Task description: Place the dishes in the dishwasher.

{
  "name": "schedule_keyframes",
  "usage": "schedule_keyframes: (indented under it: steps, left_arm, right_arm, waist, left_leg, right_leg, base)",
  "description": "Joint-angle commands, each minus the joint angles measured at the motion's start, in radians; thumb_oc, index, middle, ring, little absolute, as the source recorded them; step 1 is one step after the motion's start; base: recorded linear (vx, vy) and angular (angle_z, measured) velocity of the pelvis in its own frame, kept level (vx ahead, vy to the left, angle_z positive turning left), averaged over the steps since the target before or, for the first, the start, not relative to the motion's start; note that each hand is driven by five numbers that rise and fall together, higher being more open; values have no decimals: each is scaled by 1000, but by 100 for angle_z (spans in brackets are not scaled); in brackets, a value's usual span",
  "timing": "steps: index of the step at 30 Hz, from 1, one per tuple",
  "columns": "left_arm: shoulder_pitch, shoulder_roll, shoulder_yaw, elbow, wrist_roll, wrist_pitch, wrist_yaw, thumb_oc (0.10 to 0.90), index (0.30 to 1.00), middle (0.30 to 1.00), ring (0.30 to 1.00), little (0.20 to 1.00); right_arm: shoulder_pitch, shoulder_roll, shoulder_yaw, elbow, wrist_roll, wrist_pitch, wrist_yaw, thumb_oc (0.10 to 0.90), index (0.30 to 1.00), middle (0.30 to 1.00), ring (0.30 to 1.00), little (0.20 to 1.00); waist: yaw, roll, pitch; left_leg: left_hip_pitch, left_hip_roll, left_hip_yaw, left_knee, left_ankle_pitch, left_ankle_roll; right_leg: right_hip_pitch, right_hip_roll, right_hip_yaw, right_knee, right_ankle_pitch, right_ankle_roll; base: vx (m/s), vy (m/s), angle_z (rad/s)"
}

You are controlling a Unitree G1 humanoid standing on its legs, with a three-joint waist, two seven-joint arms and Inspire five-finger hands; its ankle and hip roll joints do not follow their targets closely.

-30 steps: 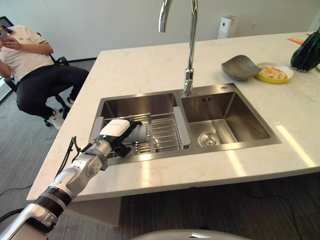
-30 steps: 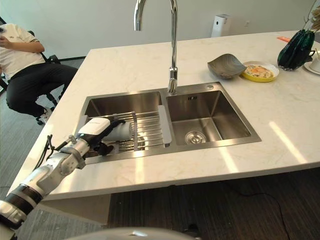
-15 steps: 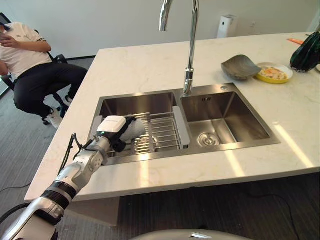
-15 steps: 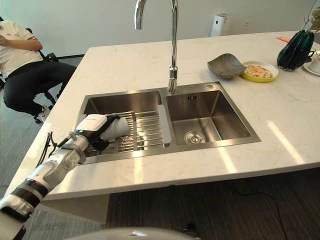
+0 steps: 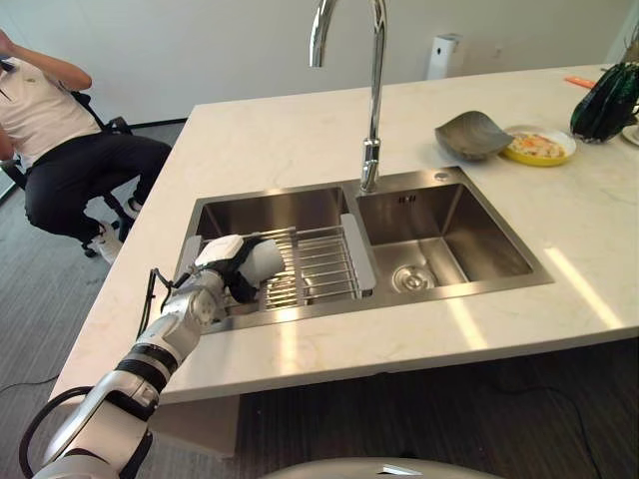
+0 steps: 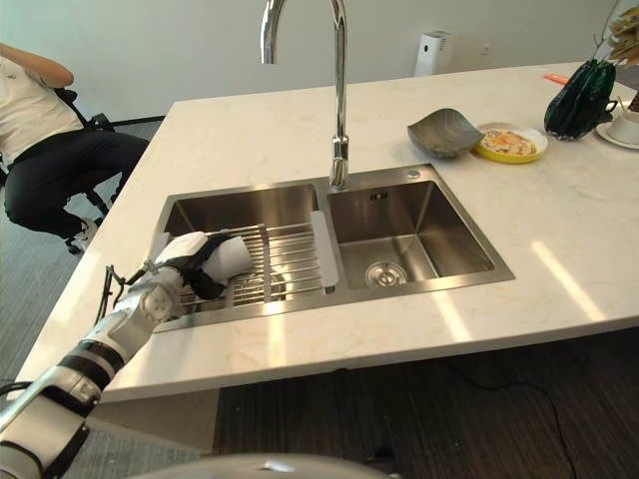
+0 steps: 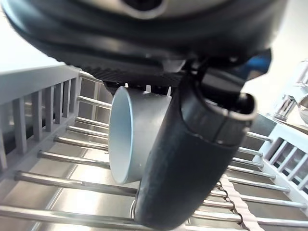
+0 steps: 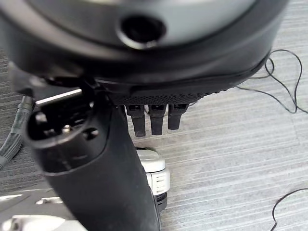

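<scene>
One pale cup (image 7: 126, 139) (on its side) gripped by left hand (image 5: 226, 267) over rack (image 5: 324, 261).

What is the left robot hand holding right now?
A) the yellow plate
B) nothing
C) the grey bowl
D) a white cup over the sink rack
D: the left robot hand is curled round a white cup above the wire rack in the left sink basin.

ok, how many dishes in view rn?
3. A white cup held in the left hand over the sink rack, and a grey bowl beside a yellow plate on the counter. More may be hidden.
</scene>
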Motion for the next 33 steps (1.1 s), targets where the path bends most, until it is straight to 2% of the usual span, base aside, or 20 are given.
schedule_keyframes:
  steps: [1, 6, 7, 8, 13, 19, 23, 26, 27, 28, 29, 30, 32, 33]
  left_arm:
    - [-159, 0, -35, 153, -20, 39, -37, 800, 900, 900, 900, 900]
    - [-226, -19, -87, 242, -6, 49, -56, 800, 900, 900, 900, 900]
    - [-236, -21, -98, 252, -3, 48, -59, 569, 554, 554, 554, 554]
    - [-256, -28, -117, 250, 0, 45, -59, 400, 300, 300, 300, 300]
    - [-284, -26, -146, 218, 7, 31, -53, 400, 300, 300, 300, 300]
    - [-284, 15, -153, 73, 10, -17, -13, 400, 300, 300, 300, 300]
    - [-251, 79, -117, -97, -8, -69, 30, 400, 300, 300, 300, 300]
    - [-180, 131, -39, -238, -55, -121, 73, 400, 300, 300, 300, 300]
    - [-123, 166, 16, -340, -99, -153, 86, 400, 300, 300, 300, 300]
    - [-118, 168, 20, -344, -99, -152, 84, 400, 300, 300, 300, 300]
    - [-54, 189, 94, -452, -157, -180, 98, 400, 300, 300, 300, 300]
    - [-47, 190, 99, -457, -158, -178, 96, 400, 300, 300, 300, 300]
    - [69, 200, 254, -661, -289, -220, 106, 400, 300, 300, 300, 300]
    - [83, 201, 268, -672, -290, -216, 102, 400, 300, 300, 300, 300]
  right_arm:
    - [-77, -19, 22, 35, 11, 6, 9, 800, 900, 900, 900, 900]
    - [-96, -23, 36, 51, 15, 12, 18, 800, 900, 900, 900, 900]
    - [-98, -24, 37, 54, 15, 14, 19, 800, 900, 900, 900, 900]
    - [-102, -26, 43, 56, 18, 12, 20, 800, 900, 900, 900, 900]
    - [-105, -32, 42, 56, 22, 8, 17, 800, 900, 900, 900, 900]
    - [-92, -40, 36, 44, 25, -10, 14, 800, 900, 900, 900, 900]
    - [-73, -39, 29, 30, 23, -26, 13, 800, 900, 900, 900, 900]
    - [-59, -35, 24, 18, 16, -40, 13, 800, 900, 900, 900, 900]
    - [-57, -31, 22, 13, 14, -45, 13, 800, 900, 900, 900, 900]
    - [-56, -32, 24, 13, 14, -45, 13, 800, 900, 900, 900, 900]
    - [-58, -23, 22, 10, 9, -49, 11, 800, 900, 900, 900, 900]
    - [-57, -24, 24, 11, 9, -49, 11, 800, 900, 900, 900, 900]
    - [-63, -9, 20, 2, 5, -55, 13, 800, 900, 900, 900, 900]
    - [-63, -12, 26, 2, 6, -55, 13, 800, 900, 900, 900, 900]
  waist:
    - [-2, -11, 47]
    - [-3, -12, 49]
    - [-4, -12, 50]
    - [-6, -12, 52]
    - [-5, -14, 55]
    - [-3, -16, 54]
    - [5, -16, 49]
    - [21, -17, 45]
    - [31, -14, 45]
    - [28, -12, 44]
    - [45, -10, 44]
    - [42, -8, 43]
    - [77, -4, 50]
    - [69, -2, 49]
  left_leg:
    - [33, 51, -31, 10, -70, -38]
    - [33, 50, -30, 10, -71, -36]
    - [32, 49, -31, 10, -72, -36]
    - [30, 49, -31, 10, -72, -36]
    - [30, 49, -32, 10, -73, -36]
    - [33, 50, -37, 10, -76, -37]
    - [36, 58, -48, 10, -73, -43]
    - [31, 70, -62, 10, -54, -50]
    - [31, 81, -72, 10, -44, -57]
    - [36, 83, -73, 10, -54, -58]
    - [29, 94, -84, 10, -31, -63]
    - [34, 96, -85, 10, -41, -65]
    - [9, 116, -113, 27, -5, -76]
    - [9, 117, -116, 27, -5, -77]
  right_leg:
    - [8, -47, -38, 16, -51, 87]
    - [3, -49, -35, 16, -50, 88]
    - [2, -49, -35, 16, -49, 89]
    - [0, -48, -35, 16, -49, 89]
    - [2, -48, -37, 16, -49, 89]
    - [9, -46, -41, 16, -54, 91]
    - [20, -40, -48, 16, -64, 87]
    - [23, -32, -54, 16, -68, 79]
    - [29, -23, -62, 16, -76, 74]
    - [34, -22, -63, 16, -84, 76]
    - [34, -12, -68, 16, -87, 66]
    - [41, -10, -70, 16, -96, 67]
    - [46, 10, -81, 16, -104, 47]
    - [47, 11, -84, 16, -104, 47]
  base:
    - [0, 0, 0]
    - [0, 0, 0]
    - [0, 0, 0]
    - [0, 0, 0]
    - [0, 0, 0]
    - [0, 0, 0]
    - [11, -30, 1]
    - [-8, -82, 8]
    - [5, -92, 13]
    - [-1, -138, 12]
    - [30, -80, 4]
    - [-43, -179, 8]
    - [-36, -155, 21]
    - [-16, -124, 27]
